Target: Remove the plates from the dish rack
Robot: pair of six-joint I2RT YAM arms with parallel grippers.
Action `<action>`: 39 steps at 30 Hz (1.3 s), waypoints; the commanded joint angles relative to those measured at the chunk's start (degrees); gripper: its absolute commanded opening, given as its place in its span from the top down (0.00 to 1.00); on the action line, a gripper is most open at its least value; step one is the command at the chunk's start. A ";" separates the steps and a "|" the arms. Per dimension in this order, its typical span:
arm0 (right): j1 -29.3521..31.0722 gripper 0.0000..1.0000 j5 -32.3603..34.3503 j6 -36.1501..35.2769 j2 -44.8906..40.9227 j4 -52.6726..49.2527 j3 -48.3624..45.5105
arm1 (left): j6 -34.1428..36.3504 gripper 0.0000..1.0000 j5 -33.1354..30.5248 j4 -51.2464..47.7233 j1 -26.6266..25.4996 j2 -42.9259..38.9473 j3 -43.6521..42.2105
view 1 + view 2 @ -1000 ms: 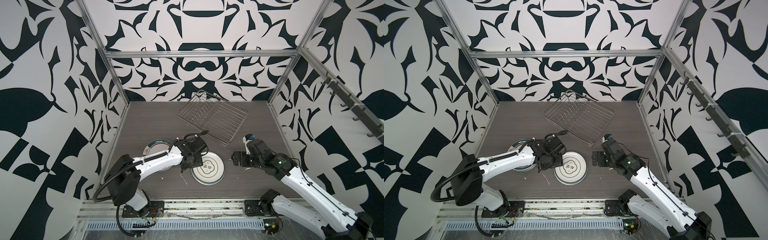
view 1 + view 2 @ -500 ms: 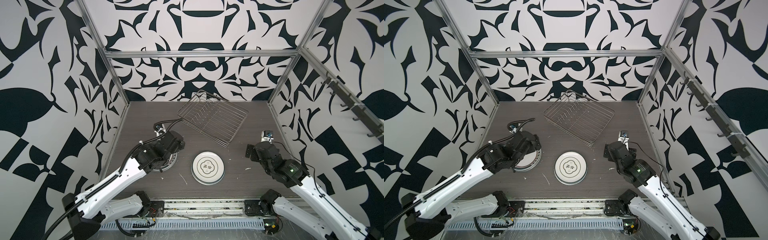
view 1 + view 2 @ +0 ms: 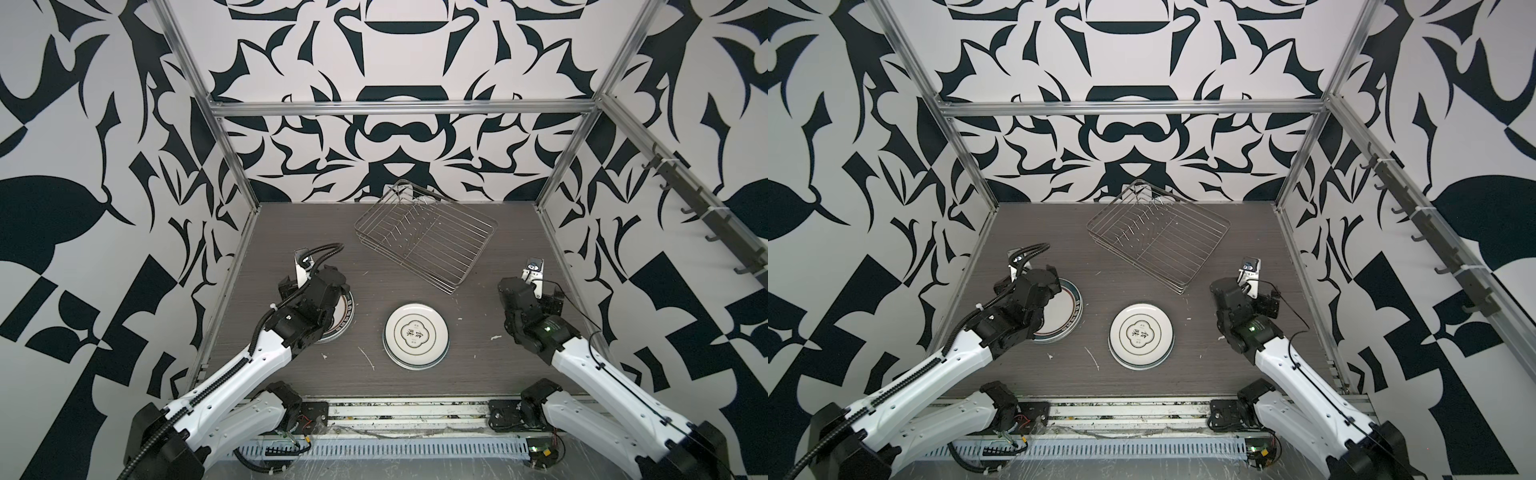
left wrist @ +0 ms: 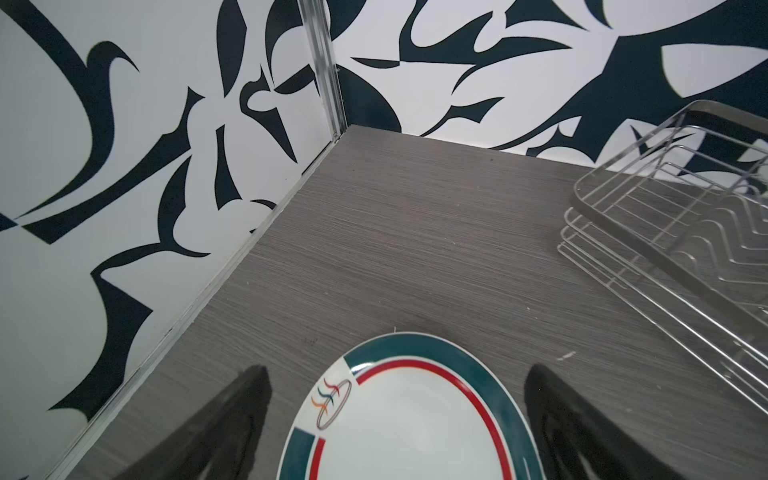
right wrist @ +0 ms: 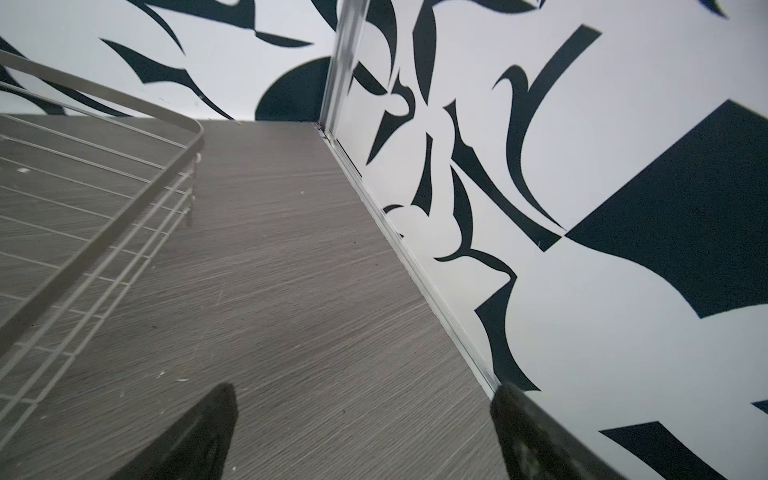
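Note:
The dish rack (image 3: 424, 237) (image 3: 1158, 237) stands at the back middle with no plates in it. A stack of small white plates with Chinese characters (image 3: 417, 334) (image 3: 1141, 332) lies at the front centre. Plates with a dark teal rim (image 3: 343, 316) (image 3: 1069, 311) lie flat at the left, partly hidden by my left arm. My left gripper (image 4: 397, 370) hangs open over the top teal-rimmed plate (image 4: 415, 424), its fingers on either side and clear of it. By the right wall my right gripper (image 5: 365, 388) is open over bare table.
Part of the rack (image 4: 665, 232) shows in the left wrist view and its rim (image 5: 104, 232) in the right wrist view. Patterned walls with metal posts close in the grey table (image 3: 374, 257). White flecks lie near the centre stack.
My left arm has drawn back from the centre stack to above the teal-rimmed plates, and its jaws have opened wider. My right arm has pulled away from the centre towards the right wall.

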 commanded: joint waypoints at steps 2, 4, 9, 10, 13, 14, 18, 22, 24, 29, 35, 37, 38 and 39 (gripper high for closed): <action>-6.58 0.00 -8.67 -3.84 0.88 10.96 -0.41 | 7.41 0.01 3.49 17.75 7.57 1.44 -3.31; -9.13 0.01 -14.19 -4.00 0.22 15.99 -2.73 | 9.53 0.01 6.75 22.06 10.84 2.74 -4.90; -10.99 0.01 -23.15 -10.59 0.98 26.15 -7.13 | 13.28 0.01 14.41 29.15 17.78 7.72 -7.36; -11.07 0.00 -23.44 -11.11 1.56 27.14 -7.62 | 13.98 0.01 14.91 31.09 18.63 8.59 -8.04; -11.09 0.01 -24.51 -12.16 3.61 30.39 -9.08 | 13.87 0.01 21.21 36.19 22.76 9.97 -10.52; -11.11 0.01 -24.64 -11.94 4.31 31.02 -9.33 | 13.78 0.01 22.48 37.82 23.80 10.33 -11.35; -11.16 0.00 -26.42 -12.20 6.04 37.42 -12.29 | 16.90 0.01 24.94 44.99 25.11 12.14 -14.67; -11.13 0.00 -26.86 -12.33 7.96 42.86 -14.65 | 17.96 0.01 25.68 48.89 26.13 13.58 -16.28; -11.16 0.00 -27.58 -12.64 8.96 46.02 -16.20 | 17.52 0.01 27.71 50.20 27.16 13.49 -16.89; -11.21 0.00 -31.18 -12.76 12.25 51.65 -18.49 | 17.07 0.01 30.46 53.99 29.11 13.58 -18.71; -11.25 0.00 -31.26 -13.49 16.56 58.43 -19.74 | 17.61 0.01 32.83 57.18 31.95 14.10 -19.54; -11.23 0.00 -31.46 -14.27 17.66 58.44 -19.62 | 18.55 0.01 33.29 55.83 31.98 13.52 -19.48; -11.25 0.00 -30.87 -14.60 17.90 58.33 -19.50 | 19.46 0.01 33.05 55.02 31.99 13.01 -19.61; -11.25 0.00 -30.94 -14.57 17.82 58.41 -19.56 | 20.03 0.01 32.49 54.62 31.99 12.66 -19.81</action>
